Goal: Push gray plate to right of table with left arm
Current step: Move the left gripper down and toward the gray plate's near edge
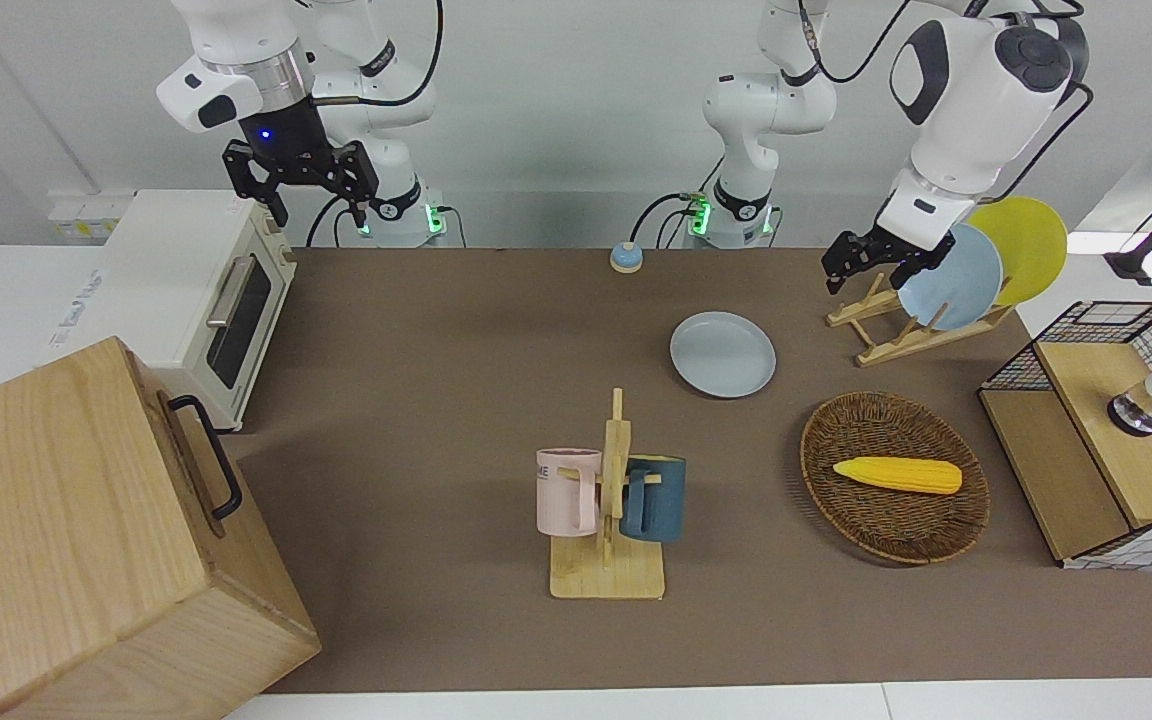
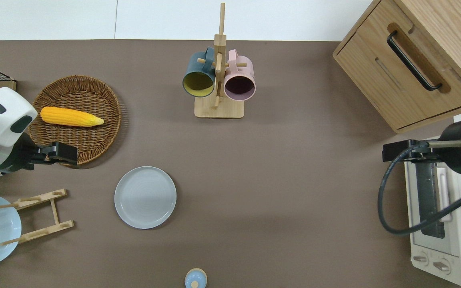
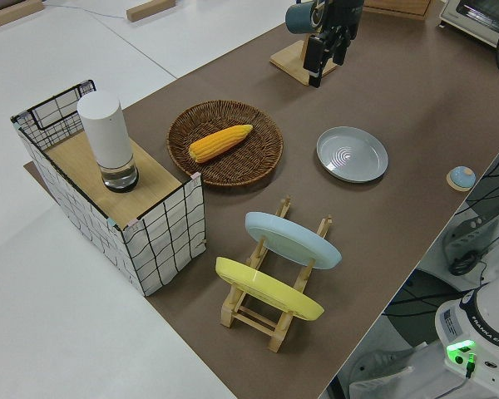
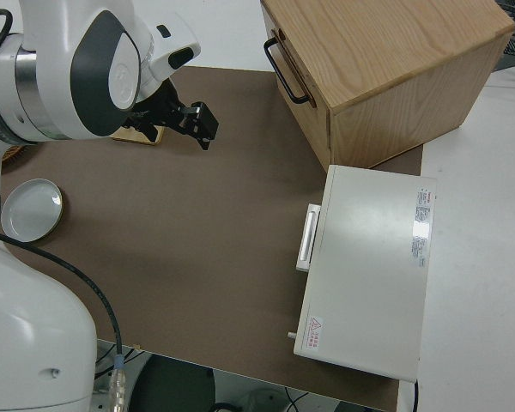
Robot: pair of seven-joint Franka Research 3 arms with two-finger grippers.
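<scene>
Gray plate (image 2: 145, 197) lies flat; my left claw (image 2: 63, 153) hangs unclenched over the plate rack and might knock it when descending.

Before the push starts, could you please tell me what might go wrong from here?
1. The left gripper hangs over the wooden plate rack, so descending could clip it.
2. The round pale gray plate has a low rim; the fingers may ride over it.
3. The wooden mug rack could be struck if the plate veers.

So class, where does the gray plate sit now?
The gray plate lies flat on the table, beside the wooden plate rack, nearer the robots than the wicker basket.
</scene>
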